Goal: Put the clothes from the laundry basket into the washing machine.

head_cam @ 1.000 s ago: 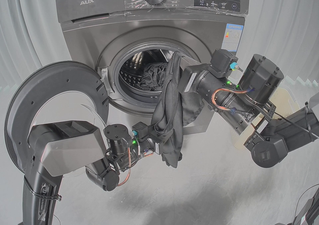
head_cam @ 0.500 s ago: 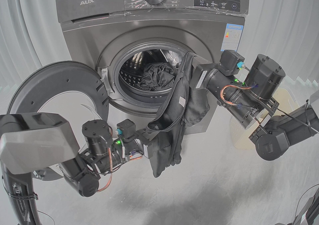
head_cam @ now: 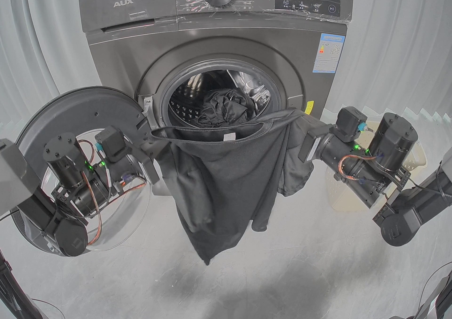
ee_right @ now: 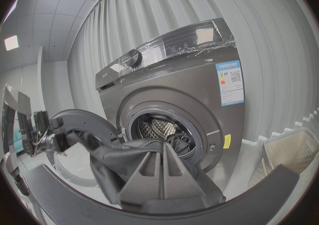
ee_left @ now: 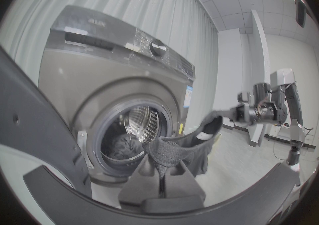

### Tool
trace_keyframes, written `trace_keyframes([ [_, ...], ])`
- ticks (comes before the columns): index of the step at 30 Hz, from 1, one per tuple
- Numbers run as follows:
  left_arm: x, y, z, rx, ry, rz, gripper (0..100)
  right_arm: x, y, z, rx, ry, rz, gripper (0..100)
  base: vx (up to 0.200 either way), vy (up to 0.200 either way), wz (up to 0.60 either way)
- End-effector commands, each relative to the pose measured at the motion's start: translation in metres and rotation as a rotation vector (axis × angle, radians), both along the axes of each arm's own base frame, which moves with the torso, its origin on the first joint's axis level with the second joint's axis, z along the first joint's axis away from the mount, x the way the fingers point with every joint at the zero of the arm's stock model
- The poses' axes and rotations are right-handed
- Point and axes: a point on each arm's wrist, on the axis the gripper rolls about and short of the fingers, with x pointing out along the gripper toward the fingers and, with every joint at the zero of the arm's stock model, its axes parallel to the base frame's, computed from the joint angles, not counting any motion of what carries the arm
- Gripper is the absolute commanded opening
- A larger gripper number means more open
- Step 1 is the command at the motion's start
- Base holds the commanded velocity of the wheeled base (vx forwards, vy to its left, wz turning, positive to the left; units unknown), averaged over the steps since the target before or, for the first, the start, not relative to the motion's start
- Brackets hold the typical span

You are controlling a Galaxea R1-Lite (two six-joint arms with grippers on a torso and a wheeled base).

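Note:
A dark grey garment [head_cam: 226,174] hangs stretched wide in front of the washing machine [head_cam: 212,42], just below its open drum mouth. My left gripper [head_cam: 153,141] is shut on the garment's left end, and my right gripper [head_cam: 303,122] is shut on its right end. In the left wrist view the cloth [ee_left: 166,151] is pinched between the shut fingers; in the right wrist view the cloth [ee_right: 133,156] runs from my fingers toward the other arm. More dark clothes [head_cam: 221,105] lie inside the drum. The cream laundry basket [head_cam: 414,157] stands to the machine's right, behind my right arm.
The round machine door [head_cam: 70,117] stands swung open at the left, right behind my left arm. Pale curtains [head_cam: 400,28] hang behind the machine. Bare grey floor [head_cam: 282,277] spreads below the hanging garment.
Both arms have drawn apart: the left gripper rose and went left toward the door, the right went right and lower. The bunched, hanging garment is now spread wide across the drum opening.

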Motion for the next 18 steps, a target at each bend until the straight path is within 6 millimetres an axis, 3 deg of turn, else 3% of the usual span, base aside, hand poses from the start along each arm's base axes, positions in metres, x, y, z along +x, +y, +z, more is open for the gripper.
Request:
trace_keyframes([
  [1,0.008,0.012,0.029,-0.046,-0.107,0.07,0,-0.013,-0.01,-0.004,-0.026,0.008,0.017,0,0.0,0.0,0.0],
  [9,0.0,0.014,0.046,-0.066,-0.16,0.09,0,-0.015,-0.012,-0.002,-0.027,0.006,0.015,0,0.0,0.0,0.0],
  [18,-0.001,0.013,0.045,-0.064,-0.157,0.084,0,-0.016,-0.012,0.0,-0.023,0.0,0.018,0,0.0,0.0,0.0],
])
